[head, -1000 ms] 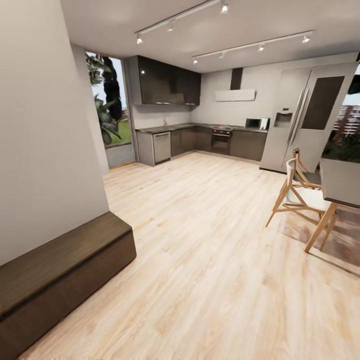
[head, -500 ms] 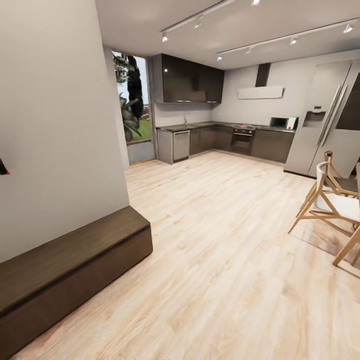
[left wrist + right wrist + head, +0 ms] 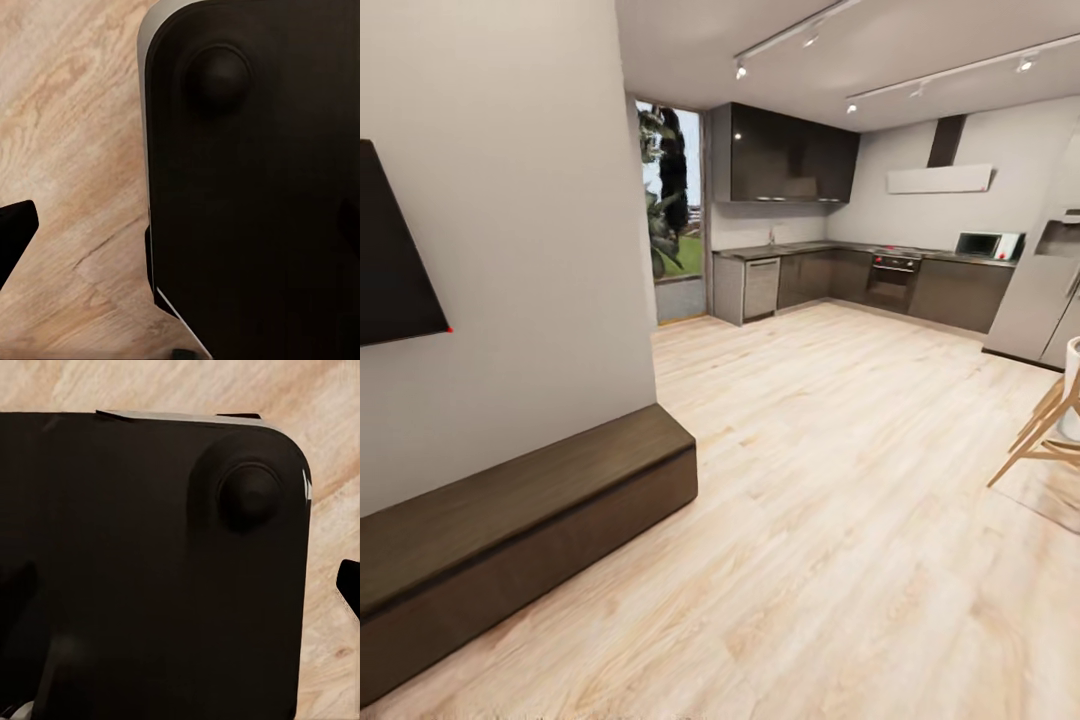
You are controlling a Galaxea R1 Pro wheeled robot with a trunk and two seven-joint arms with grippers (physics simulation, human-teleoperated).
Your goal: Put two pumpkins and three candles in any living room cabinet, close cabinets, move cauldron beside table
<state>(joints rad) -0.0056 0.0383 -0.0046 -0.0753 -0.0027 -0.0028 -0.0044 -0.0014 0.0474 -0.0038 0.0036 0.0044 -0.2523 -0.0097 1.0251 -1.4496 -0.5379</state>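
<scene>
— So where does the task's gear sit right now?

— From the head view, the cabinet (image 3: pixel 530 520) runs low along the wall (image 3: pixel 510 250), all its flat fronts shut, under a dark screen (image 3: pixel 395 250) mounted on that wall. I'd judge it sits there as a media unit, which makes it an easy drop-off spot. No pumpkins, candles or cauldron can be made out from here; a chair (image 3: pixel 1050 420) shows at the side and the kitchen cupboards (image 3: pixel 790 155) lie far behind.

— And the wrist cameras?

— Both look down at the wooden floor (image 3: pixel 67 150) past the robot's own dark base (image 3: pixel 255 195), also in the right wrist view (image 3: pixel 150 562). The arms seem tucked for driving. Whether the fingers are spread or pressed together, I cannot tell; nothing lies near them.
</scene>
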